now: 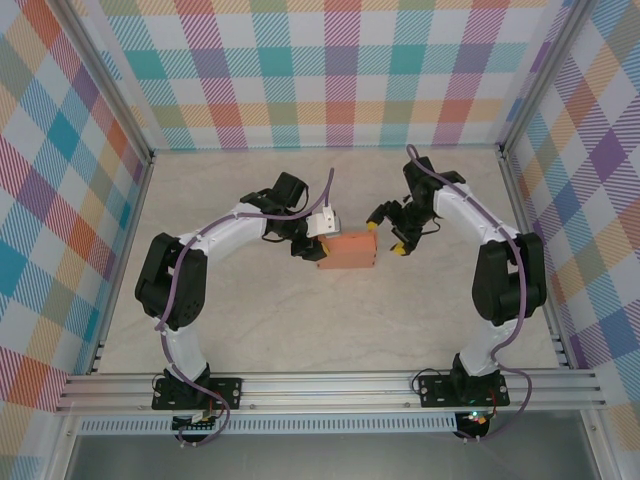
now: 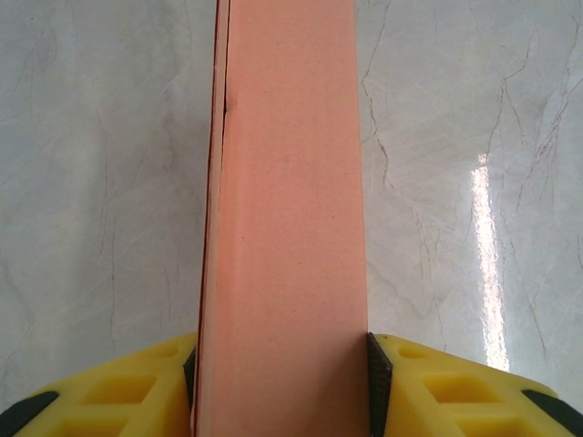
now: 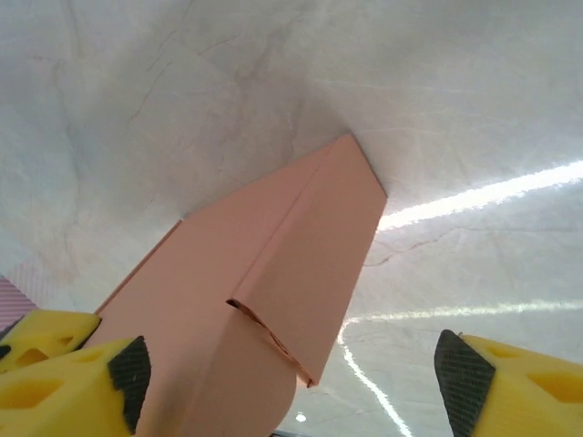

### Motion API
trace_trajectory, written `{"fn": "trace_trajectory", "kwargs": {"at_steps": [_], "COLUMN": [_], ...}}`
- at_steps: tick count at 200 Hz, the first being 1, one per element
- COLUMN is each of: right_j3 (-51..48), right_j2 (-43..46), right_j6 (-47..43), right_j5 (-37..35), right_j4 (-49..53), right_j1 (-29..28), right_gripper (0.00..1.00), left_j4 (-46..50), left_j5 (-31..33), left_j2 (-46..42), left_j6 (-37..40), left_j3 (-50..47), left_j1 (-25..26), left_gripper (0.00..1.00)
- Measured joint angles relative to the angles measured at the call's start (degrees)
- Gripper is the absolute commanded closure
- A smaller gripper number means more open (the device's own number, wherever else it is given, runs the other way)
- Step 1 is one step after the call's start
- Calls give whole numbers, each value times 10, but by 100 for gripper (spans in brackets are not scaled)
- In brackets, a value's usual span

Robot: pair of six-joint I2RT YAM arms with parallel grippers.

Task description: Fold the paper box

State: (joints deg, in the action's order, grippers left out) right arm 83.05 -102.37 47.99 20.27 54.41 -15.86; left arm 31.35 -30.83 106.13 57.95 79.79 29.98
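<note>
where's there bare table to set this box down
Bare table lies between the paper box and the front rail, and along the back wall. Crowded at centre, where the left gripper and right gripper flank it.

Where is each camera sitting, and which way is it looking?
Top external: above and behind the arms, looking down at the table; both arms, the left gripper and the right gripper show.
Left wrist: on the left arm, looking along the paper box clamped between its yellow fingers.
Right wrist: on the right arm, looking slantwise at the box and table; its spread fingers show.
Shared: all three see the paper box.
</note>
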Motion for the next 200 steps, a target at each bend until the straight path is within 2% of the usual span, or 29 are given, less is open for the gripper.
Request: {"fn": "trace_trajectory", "kwargs": {"at_steps": [26,66,114,127,148,200], "right_j3": [1,-46,-85,-91,-91,-89], "right_j2": [0,12,12,12,12,8], "right_j6": [35,165,298,323,353,399], "right_j5": [24,80,122,129,132,129], "right_j4": [12,-26,-86,-99,-113,-131], "right_j1": [0,-2,-8,-9,-11,-12], "right_gripper": [8,8,16,19,34,51], "left_j4": [0,0,0,0,0,0], "left_j5": [0,-1,-2,-2,-2,-8], "left_j2": [0,0,0,0,0,0], "left_j6": [0,0,0,0,0,-1], "left_j3": [0,0,0,0,0,0], "left_j1": [0,0,0,0,0,0], "left_gripper": [54,54,54,54,54,53]}}
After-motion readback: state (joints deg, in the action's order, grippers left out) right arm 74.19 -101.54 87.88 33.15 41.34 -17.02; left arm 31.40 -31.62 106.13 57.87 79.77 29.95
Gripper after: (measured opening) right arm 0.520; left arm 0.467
